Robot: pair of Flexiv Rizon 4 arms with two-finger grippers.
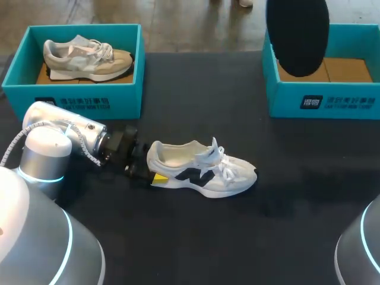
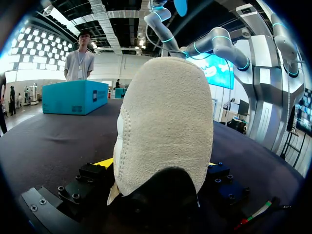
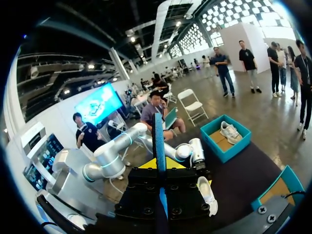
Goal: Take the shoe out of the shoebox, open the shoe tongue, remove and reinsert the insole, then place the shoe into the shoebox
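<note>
Left gripper (image 1: 149,172): clamped on the heel of the white and black shoe (image 1: 202,167). In the left wrist view the heel fills the space between the fingers, with a yellow tip against each side of it. The shoe rests on its sole on the dark table (image 1: 196,237). Its toe points straight away from the gripper, its opening faces up, and its laces lie loose over the tongue.

Right gripper (image 3: 160,165): closed on the dark insole (image 3: 158,134). In the right wrist view the insole stands edge-on between the two yellow tips and runs out ahead of them as a thin upright blade. In the head view the same insole appears as a dark oval raised high above the table; the gripper itself is outside that view.

Right shoebox (image 1: 323,95): open, teal, brown cardboard floor, located beneath and beyond the held insole.

Left shoebox (image 1: 71,92): open, teal, located beyond the left arm's wrist, close to the left gripper. It contains a beige shoe (image 1: 86,56) resting on its sole.
</note>
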